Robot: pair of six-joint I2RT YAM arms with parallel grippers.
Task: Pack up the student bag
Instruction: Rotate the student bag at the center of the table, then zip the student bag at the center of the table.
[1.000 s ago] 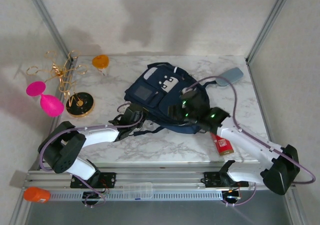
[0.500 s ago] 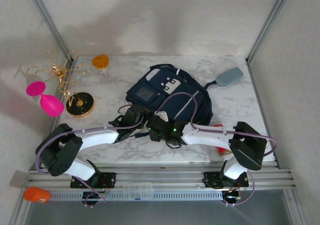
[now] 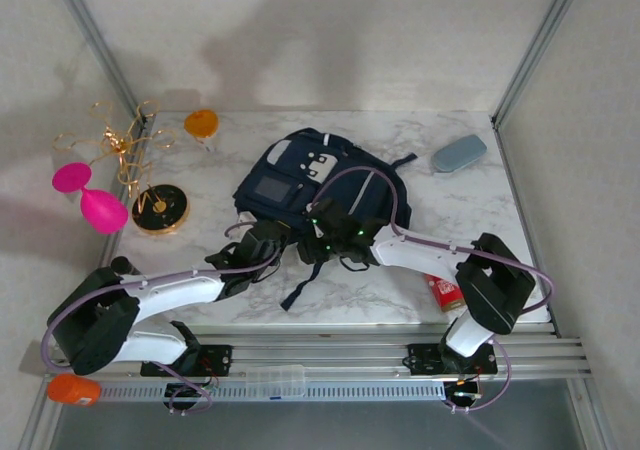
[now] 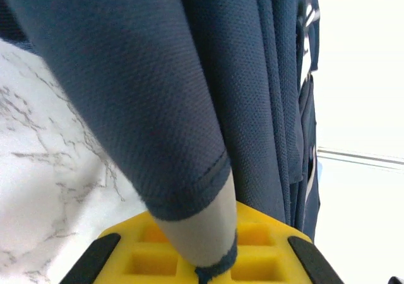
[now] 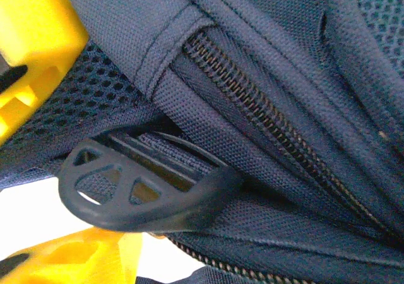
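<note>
The student bag (image 3: 330,175), navy blue with white trim and a grey patch, lies flat in the middle of the marble table. My left gripper (image 3: 265,243) is at the bag's near left corner. In the left wrist view it (image 4: 202,262) is shut on a folded flap of the bag's fabric (image 4: 158,107), pinched between the yellow pads (image 4: 265,233). My right gripper (image 3: 322,238) is at the bag's near edge. Its yellow fingers (image 5: 35,50) stand apart with the mesh strap padding and a dark plastic strap buckle (image 5: 136,195) just beyond them. A zip line (image 5: 265,113) runs beside the buckle.
A grey pouch (image 3: 459,152) lies at the back right and a red packet (image 3: 445,290) by the right arm. An orange piece (image 3: 201,123), a black-and-gold disc (image 3: 160,208), gold wire (image 3: 120,145) and a pink object (image 3: 90,198) sit on the left. A loose strap (image 3: 300,288) trails toward the front edge.
My right arm has swung from the bag's right side to its near edge. The bag has slid left. The left arm has stretched a little lower.
</note>
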